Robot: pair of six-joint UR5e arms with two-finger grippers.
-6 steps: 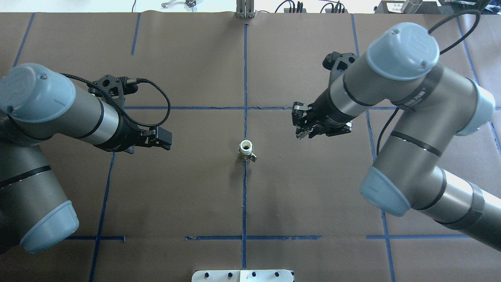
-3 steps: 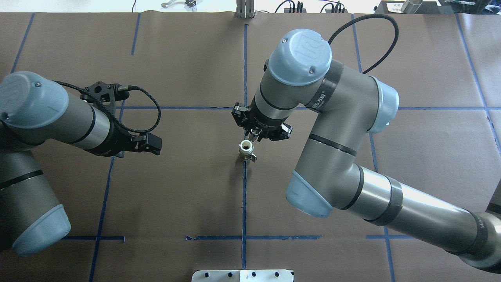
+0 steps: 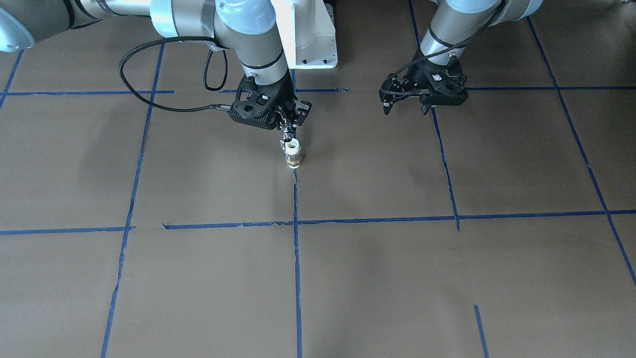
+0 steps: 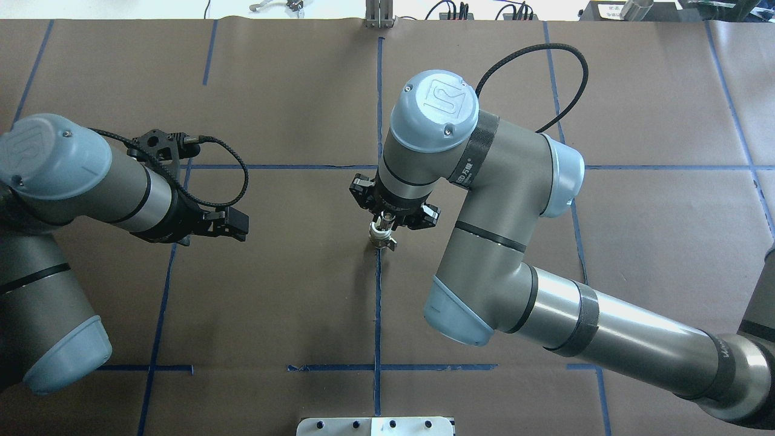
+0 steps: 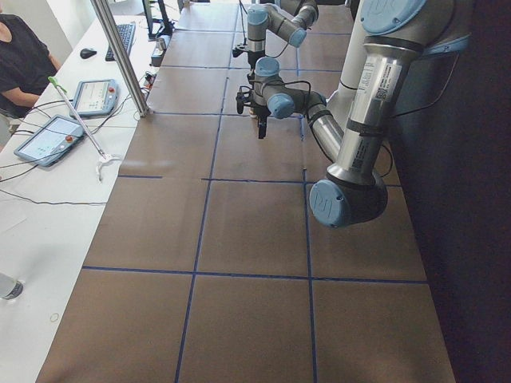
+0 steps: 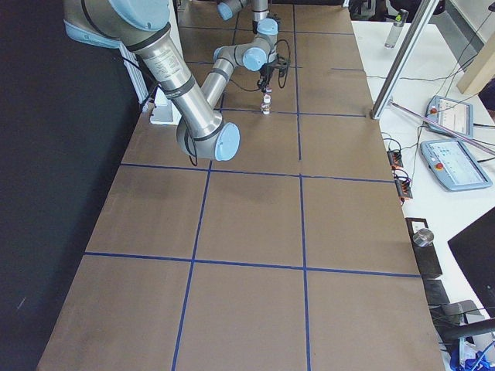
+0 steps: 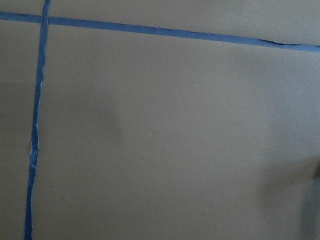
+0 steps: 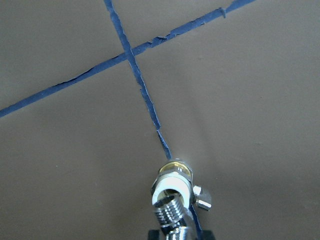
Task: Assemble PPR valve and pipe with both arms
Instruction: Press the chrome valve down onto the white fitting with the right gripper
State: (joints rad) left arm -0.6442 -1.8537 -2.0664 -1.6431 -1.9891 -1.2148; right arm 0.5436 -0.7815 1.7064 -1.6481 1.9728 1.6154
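The PPR valve (image 4: 382,240) stands upright on the brown table at the centre tape line, white end up, with a brass band and a small side handle; it also shows in the front view (image 3: 293,155) and the right wrist view (image 8: 173,181). My right gripper (image 3: 286,130) is straight above it, shut on the chrome pipe (image 8: 171,214). The pipe's threaded lower end is at the valve's white top opening; I cannot tell if it is inside. My left gripper (image 4: 240,224) hangs open and empty well to the left of the valve, also seen in the front view (image 3: 405,109).
Blue tape lines (image 4: 378,303) divide the table into squares. The white pedestal base (image 3: 308,44) is at the robot's side and a metal post (image 4: 379,15) at the far edge. A person (image 5: 20,56) and tablets (image 5: 48,137) are at the side table.
My right arm has swung from the right side to the centre and brought the pipe down over the valve's top. My left gripper has drawn back slightly to the left.
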